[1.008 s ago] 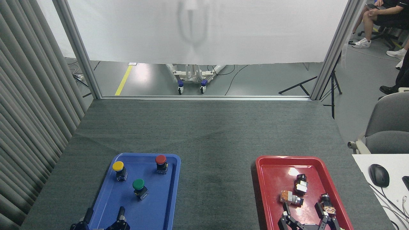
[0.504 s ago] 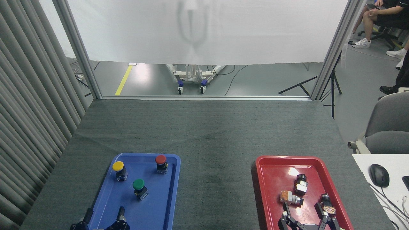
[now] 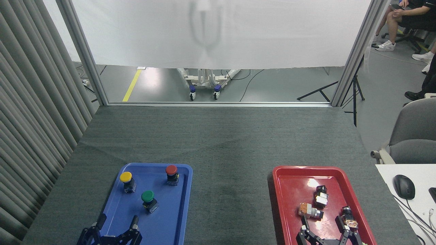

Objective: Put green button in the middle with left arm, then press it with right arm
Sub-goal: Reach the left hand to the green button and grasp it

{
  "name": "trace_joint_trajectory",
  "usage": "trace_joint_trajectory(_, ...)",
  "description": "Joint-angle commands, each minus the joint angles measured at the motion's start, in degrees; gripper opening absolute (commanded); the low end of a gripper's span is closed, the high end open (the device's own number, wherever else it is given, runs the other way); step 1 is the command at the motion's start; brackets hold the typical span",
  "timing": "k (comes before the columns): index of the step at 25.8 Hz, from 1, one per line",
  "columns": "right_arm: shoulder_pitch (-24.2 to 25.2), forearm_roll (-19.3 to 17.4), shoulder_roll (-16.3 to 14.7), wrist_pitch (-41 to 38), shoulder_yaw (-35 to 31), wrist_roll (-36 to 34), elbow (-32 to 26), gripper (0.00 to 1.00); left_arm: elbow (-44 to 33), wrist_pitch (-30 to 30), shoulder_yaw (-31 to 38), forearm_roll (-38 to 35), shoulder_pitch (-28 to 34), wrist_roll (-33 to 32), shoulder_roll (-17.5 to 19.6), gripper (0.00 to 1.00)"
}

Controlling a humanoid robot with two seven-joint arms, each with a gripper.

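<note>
**Green button in blue tray, both grippers open**

The left gripper point(image 3: 118, 222) is at the near end of the blue tray point(image 3: 182, 207), fingers spread, holding nothing. Just beyond it stands the green button point(image 3: 148, 200): a round domed green cap on a small black-and-silver base, tilted slightly. It sits near the tray's centre, clear of the gripper. The right gripper point(image 3: 323, 223) is over the red tray point(image 3: 293, 177), fingers apart and empty.

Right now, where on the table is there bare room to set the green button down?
The grey cloth between the blue tray and the red tray is bare, as is the stretch beyond both. The green button sits in the blue tray; the red tray holds loose parts.
</note>
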Motion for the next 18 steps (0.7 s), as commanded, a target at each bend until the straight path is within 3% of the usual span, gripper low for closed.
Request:
trace_joint_trajectory(1,0.0,0.1,0.0,-0.1,0.0,0.4,0.0,1.00,4.9,-3.8,-0.1,0.0,-3.7,-2.3,0.2,0.99)
trace_joint_trajectory(12,0.0,0.2,-0.1,-0.4,0.0,-0.9,0.0,1.00,21.7,-14.1,-1.2,-1.2,-15.2,-2.7,0.7,0.98)
trace_joint_trajectory(18,0.0,0.3,0.0,-0.3,0.0,-1.1,0.0,1.00,27.3,-15.8,-4.0,-1.9,-19.5,-2.8,1.8,0.98)
